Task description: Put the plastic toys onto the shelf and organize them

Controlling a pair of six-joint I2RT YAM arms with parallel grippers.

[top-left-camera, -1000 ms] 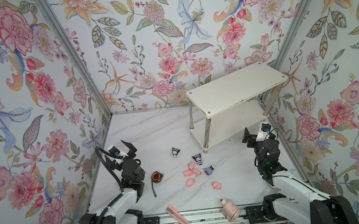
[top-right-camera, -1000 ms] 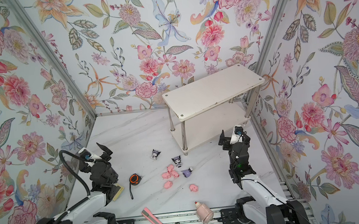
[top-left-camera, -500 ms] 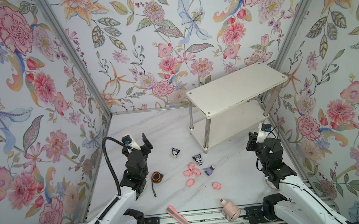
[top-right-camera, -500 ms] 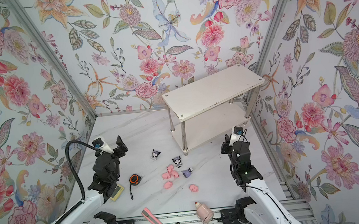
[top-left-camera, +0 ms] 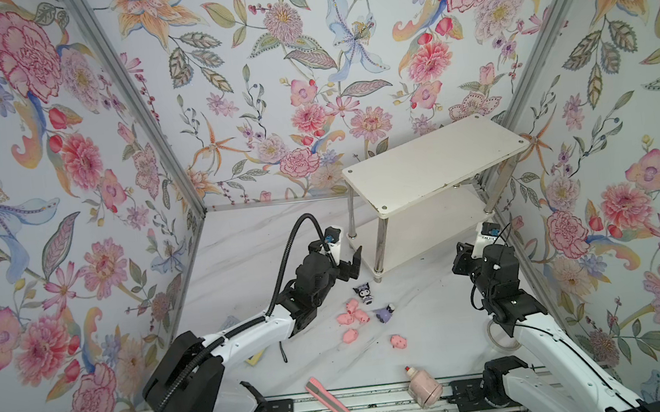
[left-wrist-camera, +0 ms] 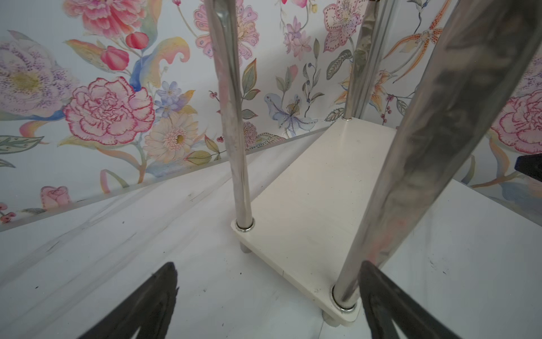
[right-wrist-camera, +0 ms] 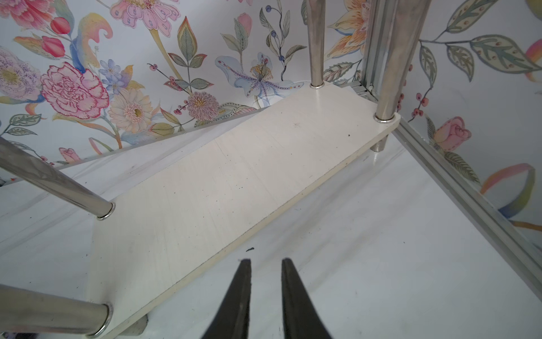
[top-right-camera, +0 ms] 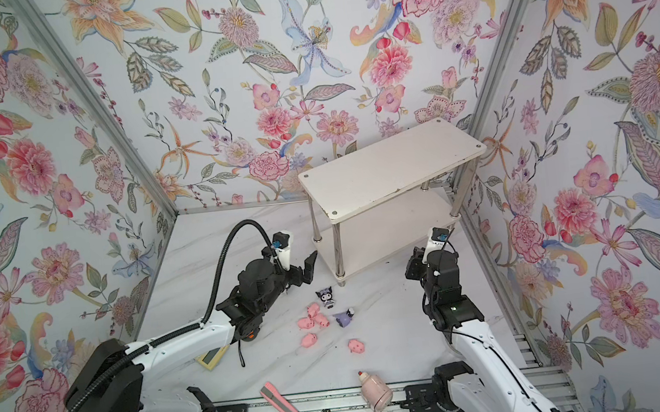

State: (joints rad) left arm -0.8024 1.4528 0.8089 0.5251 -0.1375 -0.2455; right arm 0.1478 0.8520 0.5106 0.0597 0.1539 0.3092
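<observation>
Several small pink pigs lie in a loose cluster on the marble table, one pig a little apart. A purple-white horned figure stands upright beside them and another lies on its side. The white two-tier shelf stands at the back right with both boards bare. My left gripper is open and empty, close to the shelf's front left leg. The right gripper hovers before the lower board, its jaws a narrow gap apart with nothing between.
A pink box cutter and a pale pink bottle with a red cap lie at the front edge. A yellow-rimmed pad and a black strap sit under the left arm. Flowered walls enclose three sides.
The left arm swung from the left side across to the shelf's front leg, still open. The right gripper's jaws closed from wide to a narrow gap.
</observation>
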